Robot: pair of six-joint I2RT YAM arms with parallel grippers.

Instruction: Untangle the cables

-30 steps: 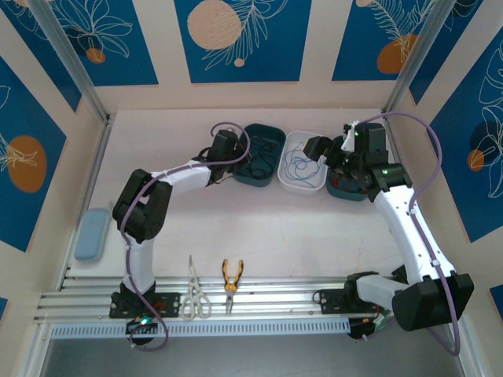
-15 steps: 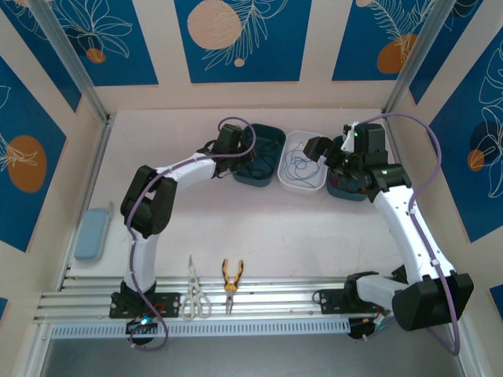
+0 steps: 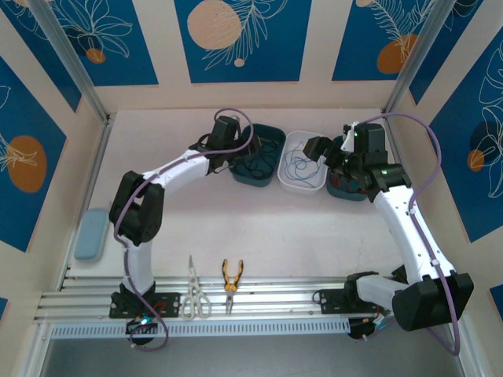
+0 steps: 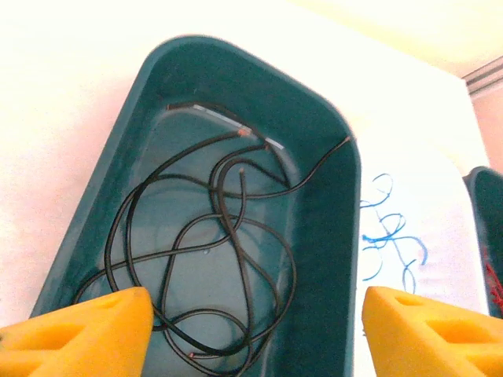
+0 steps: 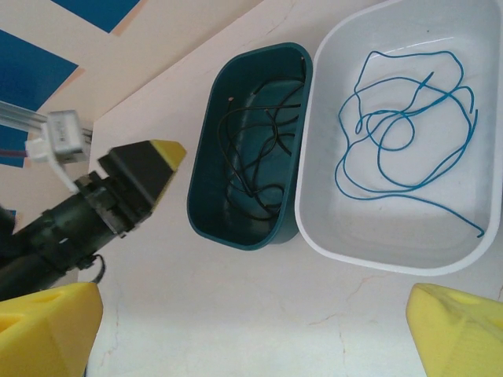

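Observation:
A black cable (image 4: 220, 251) lies in loose loops on the floor of the left teal bin (image 4: 330, 259). My left gripper (image 4: 255, 338) hovers over this bin, open, with nothing between its yellow fingers (image 4: 86, 330). A blue cable (image 5: 401, 133) lies coiled in the white bin (image 5: 314, 196) beside it. A bit of red cable (image 4: 493, 279) shows in a second teal bin at the far right. My right gripper (image 5: 251, 338) is open above bare table, near the fronts of the bins. From above, the left gripper (image 3: 232, 159) is at the teal bin (image 3: 267, 179) and the right gripper (image 3: 321, 149) is by the white bin (image 3: 302, 187).
Scissors (image 3: 192, 294) and orange-handled pliers (image 3: 231, 276) lie at the front by the metal rails (image 3: 259, 302). A light blue case (image 3: 91, 233) sits at the left edge. Walls close in the table on three sides.
My left gripper has gone from shut to open over the left teal bin, and its arm has lifted it a little. The right arm has not moved.

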